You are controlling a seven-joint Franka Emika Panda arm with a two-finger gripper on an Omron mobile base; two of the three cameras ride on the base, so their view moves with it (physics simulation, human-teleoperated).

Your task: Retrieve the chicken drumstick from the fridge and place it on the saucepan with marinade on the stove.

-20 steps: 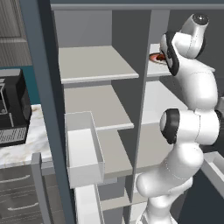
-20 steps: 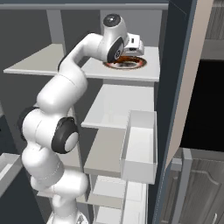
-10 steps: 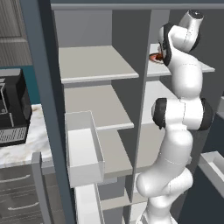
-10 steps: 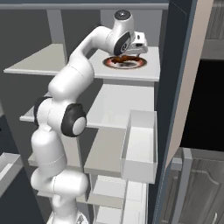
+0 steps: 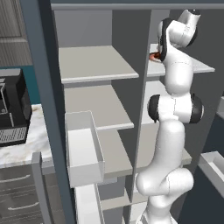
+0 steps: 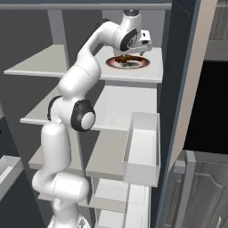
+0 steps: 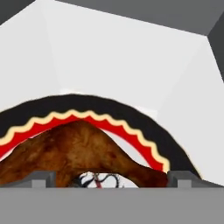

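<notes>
A: Closest in, what's the gripper (image 7: 107, 178) doing?

B: It's right down over the chicken drumstick (image 7: 83, 151), fingertips (image 7: 40, 178) spread wide, one at each end of the meat, not pinching it.

A: And the drumstick lies where?

B: On a plate (image 7: 131, 118) with a black rim and a red zigzag band, on the fridge's (image 6: 187, 67) upper right shelf (image 6: 147, 75).

A: Farther back?

B: Pale shelf surface, then the grey inner walls of the fridge.

Chicken drumstick (image 7: 83, 151) on patterned plate (image 7: 131, 120)
</notes>
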